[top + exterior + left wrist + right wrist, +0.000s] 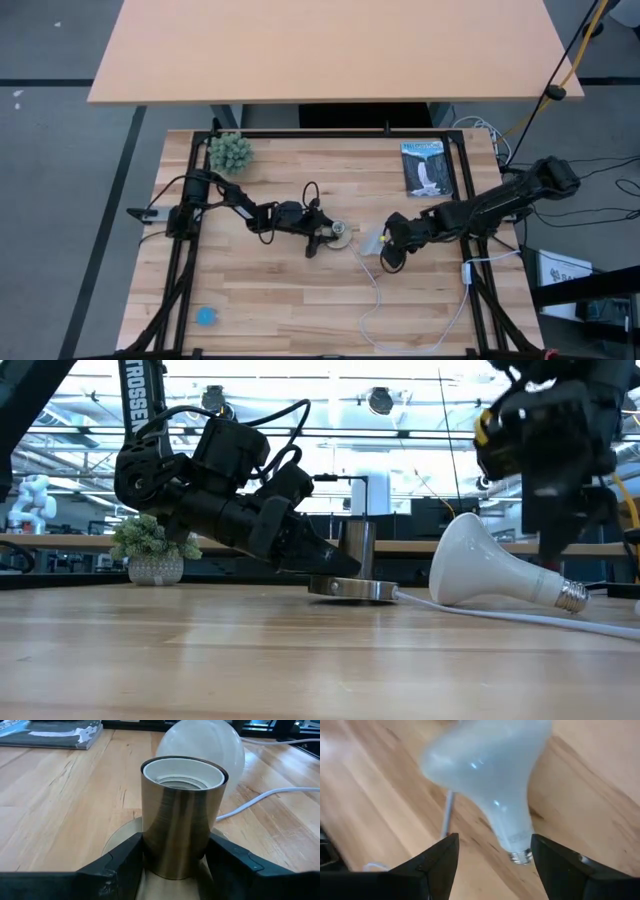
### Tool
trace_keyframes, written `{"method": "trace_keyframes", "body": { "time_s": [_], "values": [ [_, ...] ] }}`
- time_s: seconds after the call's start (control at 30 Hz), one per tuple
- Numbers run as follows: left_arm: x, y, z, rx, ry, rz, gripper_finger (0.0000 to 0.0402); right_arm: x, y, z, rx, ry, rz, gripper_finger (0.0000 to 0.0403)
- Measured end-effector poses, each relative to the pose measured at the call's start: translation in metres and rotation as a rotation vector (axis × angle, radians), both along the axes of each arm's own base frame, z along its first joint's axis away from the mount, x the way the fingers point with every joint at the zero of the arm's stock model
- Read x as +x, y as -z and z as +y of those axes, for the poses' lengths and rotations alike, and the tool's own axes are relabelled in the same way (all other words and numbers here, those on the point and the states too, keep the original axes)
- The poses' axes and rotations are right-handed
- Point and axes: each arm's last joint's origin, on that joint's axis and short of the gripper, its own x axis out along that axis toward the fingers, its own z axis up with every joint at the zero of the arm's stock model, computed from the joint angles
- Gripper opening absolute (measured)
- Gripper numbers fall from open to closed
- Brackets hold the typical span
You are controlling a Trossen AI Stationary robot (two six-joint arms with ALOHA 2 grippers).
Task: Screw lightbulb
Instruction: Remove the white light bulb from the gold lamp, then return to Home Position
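Lightbulb is what you should look at first: it lies on its side on the wooden table, globe toward the brass socket and narrow screw base pointing away from it. In the low view you can see the globe resting just beside the socket's round base plate, with the white cord running along the table under the bulb. Your right gripper hangs over the bulb's narrow end, its fingers spread wide on either side of the neck and apart from the glass, so nothing is held there; the right wrist view shows the screw base sitting in the gap between them. Your left gripper is down at the socket, on the side away from the bulb, with its fingers pressed against both sides of the upright brass cylinder, holding it near its foot. The socket's white-lined mouth faces up and stands empty. Farther from the socket, you have a small potted plant near the table's back corner on the left arm's side and a book near the back on the right arm's side.
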Motion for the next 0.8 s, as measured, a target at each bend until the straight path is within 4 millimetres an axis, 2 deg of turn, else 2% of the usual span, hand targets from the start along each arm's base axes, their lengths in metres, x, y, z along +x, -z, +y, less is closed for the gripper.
{"method": "trace_keyframes", "body": {
  "time_s": [0.2, 0.37, 0.53, 0.8],
  "values": [
    [0.0, 0.0, 0.0, 0.008, 0.001, -0.004, 0.0216, -0.007, -0.02, -0.002, -0.042, 0.034, -0.126, 0.024],
    [0.001, -0.001, -0.002, 0.108, -0.063, -0.012, 0.0256, -0.012, -0.032, -0.003, -0.122, 0.04, -0.213, 0.024],
    [0.001, 0.0, -0.004, 0.167, -0.222, 0.004, 0.029, -0.012, -0.036, -0.002, -0.148, 0.024, -0.259, 0.024],
    [0.001, -0.001, -0.008, 0.157, -0.223, -0.002, 0.0298, -0.012, -0.036, -0.002, -0.152, 0.014, -0.263, 0.024]
  ]
}}
